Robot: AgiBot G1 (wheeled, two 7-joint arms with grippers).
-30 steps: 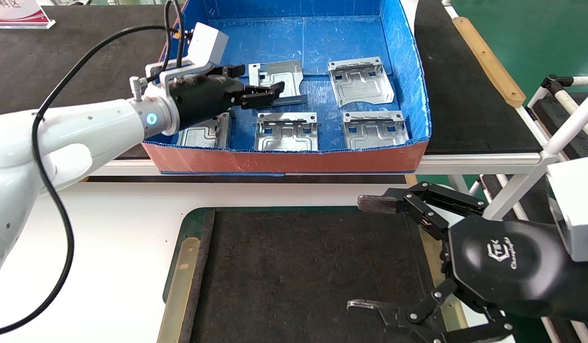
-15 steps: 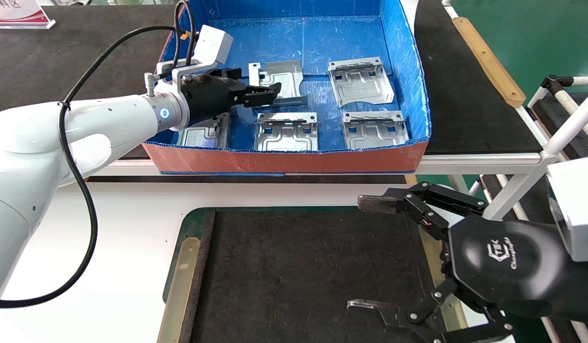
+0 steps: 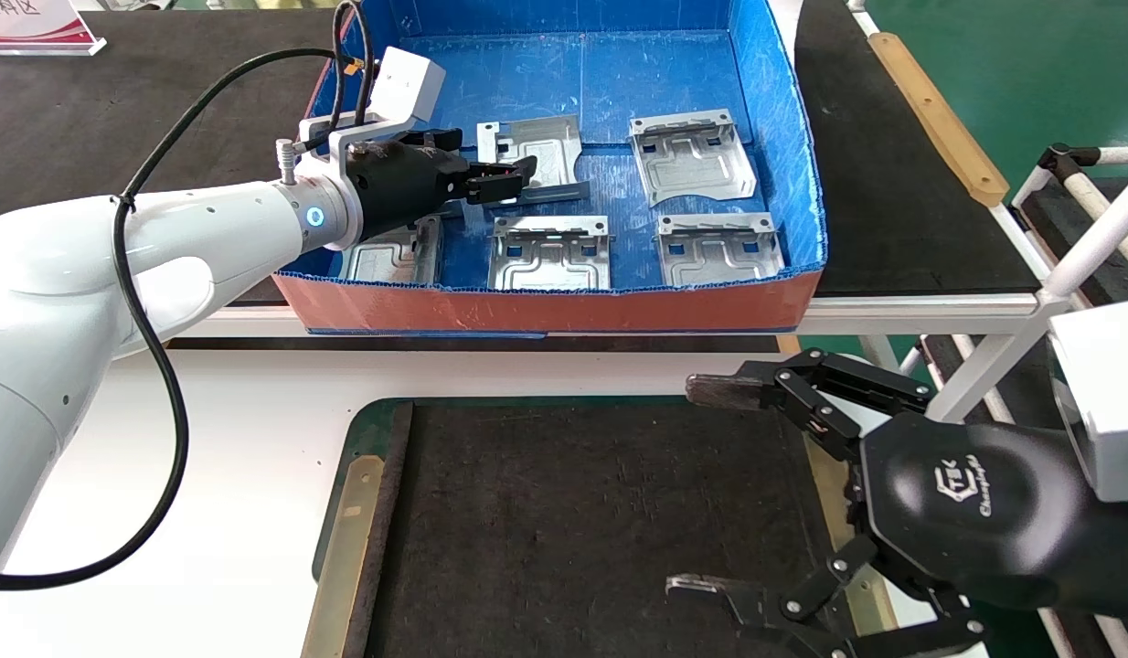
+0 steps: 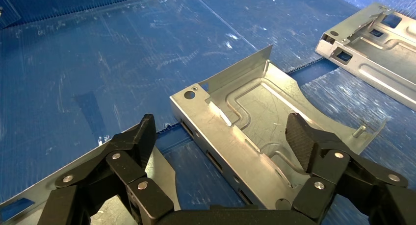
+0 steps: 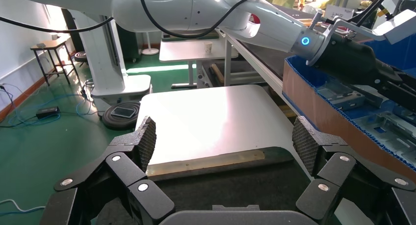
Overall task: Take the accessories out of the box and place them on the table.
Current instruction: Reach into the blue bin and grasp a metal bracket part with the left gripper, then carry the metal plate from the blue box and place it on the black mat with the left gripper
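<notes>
Several silver accessories lie in the blue box (image 3: 546, 311). My left gripper (image 3: 491, 178) is open inside the box, low over the far-left plate (image 3: 537, 146). In the left wrist view the gripper (image 4: 223, 139) straddles that plate's (image 4: 260, 117) near side wall without touching it. Another plate (image 4: 373, 43) lies beyond, and one (image 4: 162, 171) lies under one finger. Other plates lie far right (image 3: 692, 155), near middle (image 3: 550, 251) and near right (image 3: 719, 245); one near left (image 3: 390, 256) is partly hidden. My right gripper (image 3: 701, 489) is open and empty over the black mat's (image 3: 582, 512) right edge on the white table (image 3: 235, 439).
The box stands on a long black bench (image 3: 893, 183) with a tan strip (image 3: 939, 119). White frame tubes (image 3: 1094, 238) stand at the right. The right wrist view shows my open gripper (image 5: 223, 141) above the mat, with the box (image 5: 314, 107) beside it.
My left arm has reached a little farther into the box and settled over the far-left plate; in the last half second it hardly moves. The right arm has not moved.
</notes>
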